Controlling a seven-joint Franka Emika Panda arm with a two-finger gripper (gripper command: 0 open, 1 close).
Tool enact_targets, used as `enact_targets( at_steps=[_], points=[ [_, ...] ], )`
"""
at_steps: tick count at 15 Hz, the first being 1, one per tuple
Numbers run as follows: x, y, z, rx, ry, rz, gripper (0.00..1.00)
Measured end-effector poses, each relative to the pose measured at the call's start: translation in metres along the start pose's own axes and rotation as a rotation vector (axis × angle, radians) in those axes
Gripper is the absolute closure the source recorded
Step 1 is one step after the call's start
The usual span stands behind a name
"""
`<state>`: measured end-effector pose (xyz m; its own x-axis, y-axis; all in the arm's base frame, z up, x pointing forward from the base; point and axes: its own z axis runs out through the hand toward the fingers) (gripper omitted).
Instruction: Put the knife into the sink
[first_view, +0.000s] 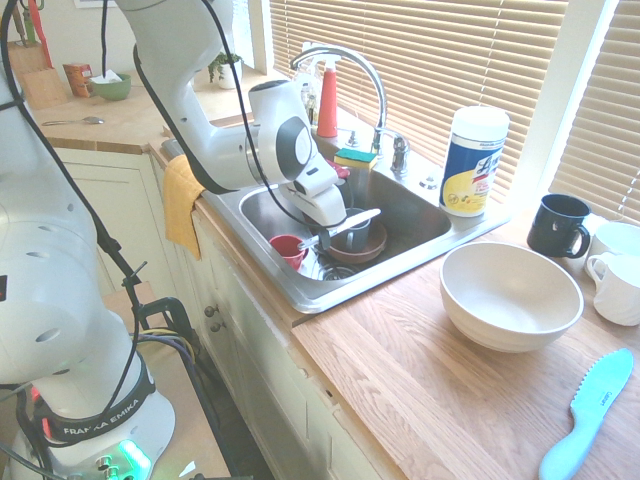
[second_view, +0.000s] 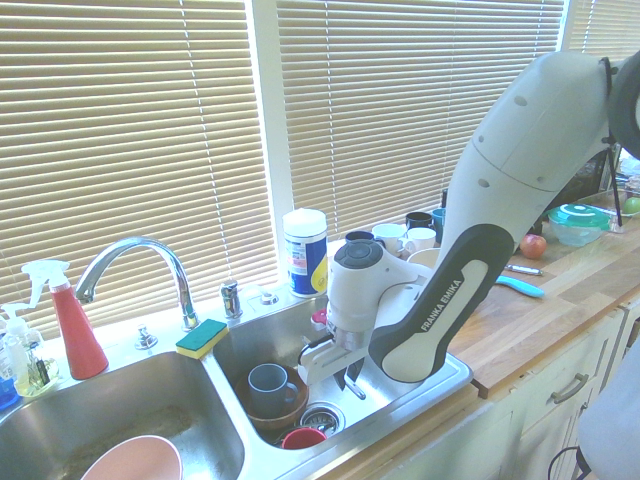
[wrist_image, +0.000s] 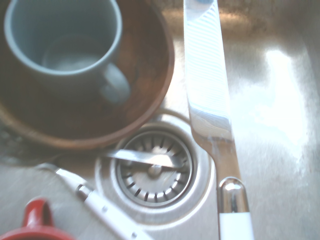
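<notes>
In the first exterior view, left to right: a red cup (first_view: 287, 251) sits in the sink (first_view: 317, 298), near the middle of the frame. Just right of it, the gripper (first_view: 323, 239) points down over the basin, its fingers closed on the knife (first_view: 362, 218). The knife lies across the fingertips, its blade reaching right, above the brown bowl (first_view: 373, 246) that holds a mug (first_view: 353, 238).

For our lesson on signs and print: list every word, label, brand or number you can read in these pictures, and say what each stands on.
"FRANKA EMIKA": on the base of the robot arm, and again on its forearm.
Wipes canister: its label has print too small to read.
Light blue plastic knife: small marking on the blade, unreadable.
</notes>
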<state>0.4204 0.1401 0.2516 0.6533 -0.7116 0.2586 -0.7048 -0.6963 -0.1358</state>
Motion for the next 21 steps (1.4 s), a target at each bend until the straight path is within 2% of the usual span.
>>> enact_targets(
  at_steps=[6,11,12,21],
  points=[
    [0.01,-0.015,0.085,-0.021,-0.05,0.018,1.0],
    [0.004,-0.027,0.115,-0.024,-0.057,0.022,1.0],
    [0.004,-0.028,0.117,-0.025,-0.058,0.026,0.0],
    [0.008,-0.027,0.124,-0.016,-0.07,0.044,0.0]
  ],
)
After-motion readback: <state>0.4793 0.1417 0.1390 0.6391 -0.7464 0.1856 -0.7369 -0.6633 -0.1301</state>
